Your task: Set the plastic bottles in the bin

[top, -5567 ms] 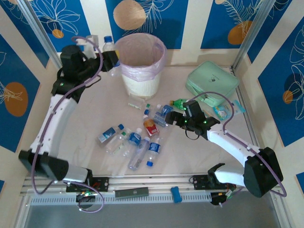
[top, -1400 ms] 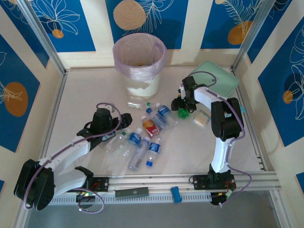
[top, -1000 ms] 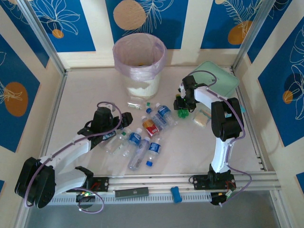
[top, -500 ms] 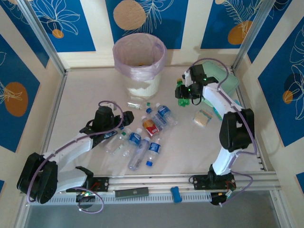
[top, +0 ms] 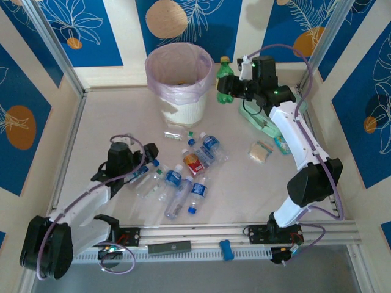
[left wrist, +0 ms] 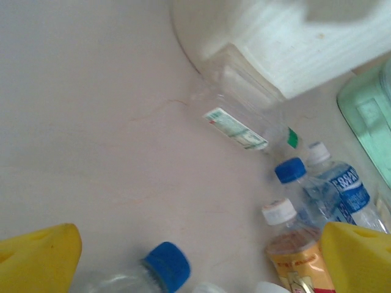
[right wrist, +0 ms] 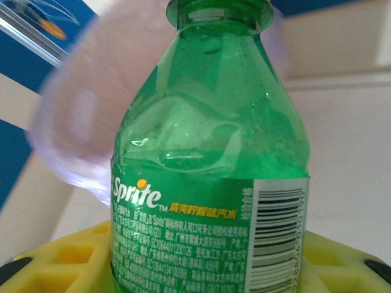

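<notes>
A green Sprite bottle (top: pixel 225 78) with a yellow cap hangs upright in the air just right of the bin (top: pixel 181 108), a white bucket lined with a pink bag. My right gripper (top: pixel 232 85) is shut on its lower body. In the right wrist view the green bottle (right wrist: pixel 211 183) stands between my yellow fingers (right wrist: pixel 55 262), with the blurred pink bag (right wrist: pixel 73 128) behind it. Several plastic bottles (top: pixel 183 174) lie on the table in front of the bin. My left gripper (top: pixel 143 170) is open at their left edge, and a blue-capped bottle (left wrist: pixel 164 267) lies below its fingers (left wrist: pixel 36 259).
A mint green pouch (top: pixel 275 116) lies under the right arm, with small packets (top: pixel 261 151) in front of it. A clear bottle with a white label (left wrist: pixel 235 125) lies at the bin's foot. Blue-patterned walls close in three sides.
My right gripper has lifted the green bottle off the table and carried it up and toward the far wall to the bin's right rim. The left arm has come down and drawn well back toward the near side.
</notes>
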